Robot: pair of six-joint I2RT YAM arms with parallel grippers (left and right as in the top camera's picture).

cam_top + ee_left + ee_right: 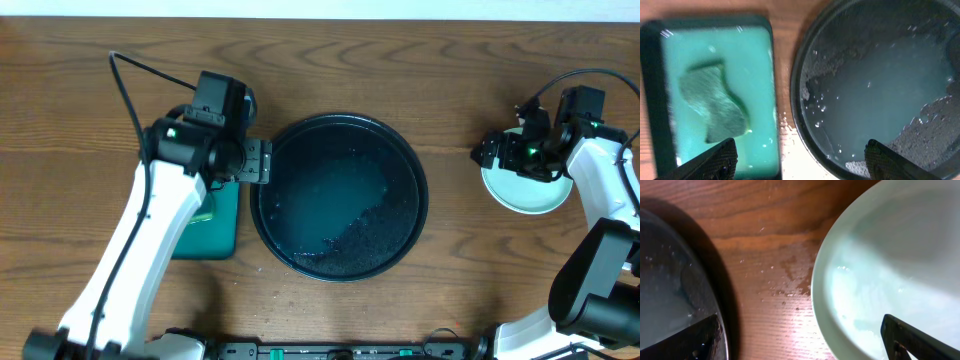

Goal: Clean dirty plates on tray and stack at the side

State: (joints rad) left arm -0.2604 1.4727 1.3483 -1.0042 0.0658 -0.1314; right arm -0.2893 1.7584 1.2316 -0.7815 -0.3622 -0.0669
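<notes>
The black tray [340,195] sits mid-table, holding only a watery film and foam; it also fills the right of the left wrist view [880,75]. No plate lies on it. A pale mint plate [535,192] rests on the wood to the tray's right. I cannot tell whether others lie beneath it. My right gripper [486,152] hovers open over the plate's left rim [890,255], one finger [910,340] above the plate and the other above the tray's edge [670,295]. My left gripper [262,162] stands open across the tray's left rim, holding nothing [800,160].
A rectangular teal tray [760,75] with a green sponge [715,102] lies just left of the black tray, partly under my left arm [150,230]. Wet drops mark the wood between tray and plate. My right arm [610,210] runs along the right edge.
</notes>
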